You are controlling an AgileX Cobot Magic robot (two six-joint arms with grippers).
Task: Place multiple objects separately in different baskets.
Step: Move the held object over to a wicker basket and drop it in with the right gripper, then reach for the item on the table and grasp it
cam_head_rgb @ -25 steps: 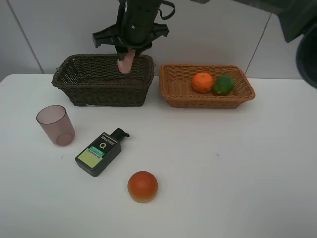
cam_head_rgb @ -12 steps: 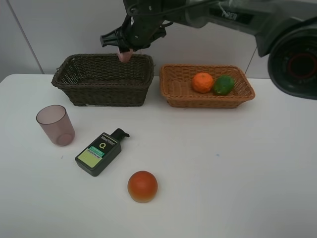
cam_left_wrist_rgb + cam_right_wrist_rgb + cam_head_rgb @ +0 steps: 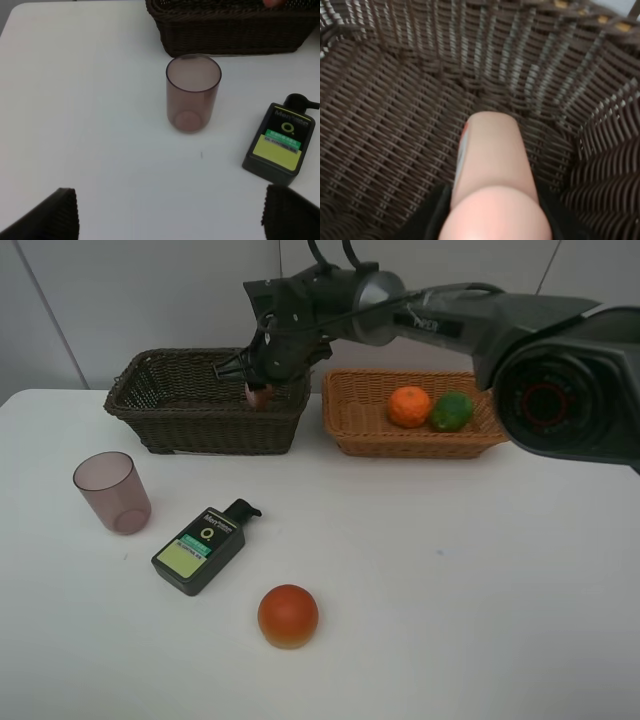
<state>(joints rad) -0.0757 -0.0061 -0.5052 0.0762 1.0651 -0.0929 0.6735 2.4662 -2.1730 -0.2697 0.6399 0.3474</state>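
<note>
There, the right hand [image 3: 262,378] was clamped on the pink bottle [image 3: 490,160] inside the dark basket [image 3: 200,430]; the left hand [image 3: 170,217], spread apart, hung in front of that basket.

High overview of table [image 3: 450,590]; left wrist above cup [image 3: 193,92]; right wrist close inside dark basket [image 3: 395,125], common to all.

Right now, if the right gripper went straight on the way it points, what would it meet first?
Probably the woven floor of the dark basket, close to a side wall. The pink bottle in the right gripper would touch it first; depth is unclear.
</note>
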